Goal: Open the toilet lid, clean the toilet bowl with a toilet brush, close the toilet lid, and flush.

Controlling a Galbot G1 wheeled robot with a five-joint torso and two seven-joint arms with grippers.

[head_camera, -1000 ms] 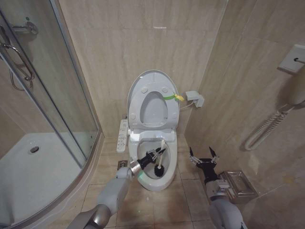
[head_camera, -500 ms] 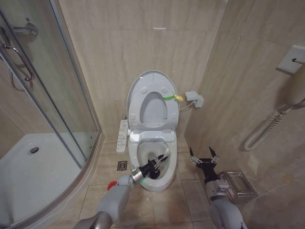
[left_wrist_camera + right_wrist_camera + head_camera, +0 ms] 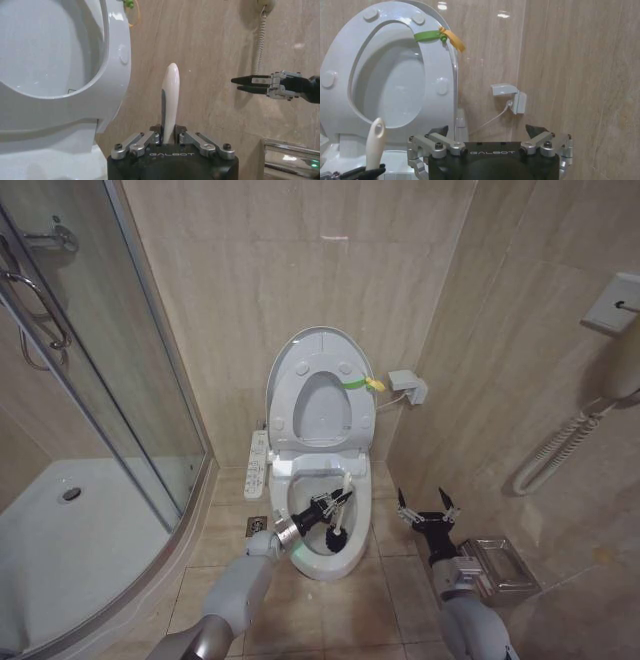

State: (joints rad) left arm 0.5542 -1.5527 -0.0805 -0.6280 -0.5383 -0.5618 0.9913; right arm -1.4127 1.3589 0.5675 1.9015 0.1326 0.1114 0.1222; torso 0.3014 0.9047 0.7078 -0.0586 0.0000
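"GALBOT" is printed in pale letters on the black body of each gripper, readable in both wrist views. The room is a small bathroom with beige stone-look wall tiles and a beige tiled floor [image 3: 390,580]. A glass shower cabin [image 3: 90,380] with a white shower tray takes up the left side of the head view, and a handset with a coiled cord [image 3: 560,445] hangs on the wall at the right.

The toilet bowl [image 3: 320,555] stands at the centre of the head view against the back wall, with a white button panel [image 3: 257,465] on its side. The toilet lid [image 3: 320,395] stands upright, a yellow-green loop [image 3: 362,384] tied at its edge.

The left gripper [image 3: 328,508] is over the bowl, clamped on the white handle of the toilet brush [image 3: 338,520], whose dark head sits down inside the bowl. The right gripper [image 3: 428,512] hangs over the floor just right of the bowl, fingers spread wide, holding nothing. A shiny metal box [image 3: 500,570] is mounted on the wall at the lower right.
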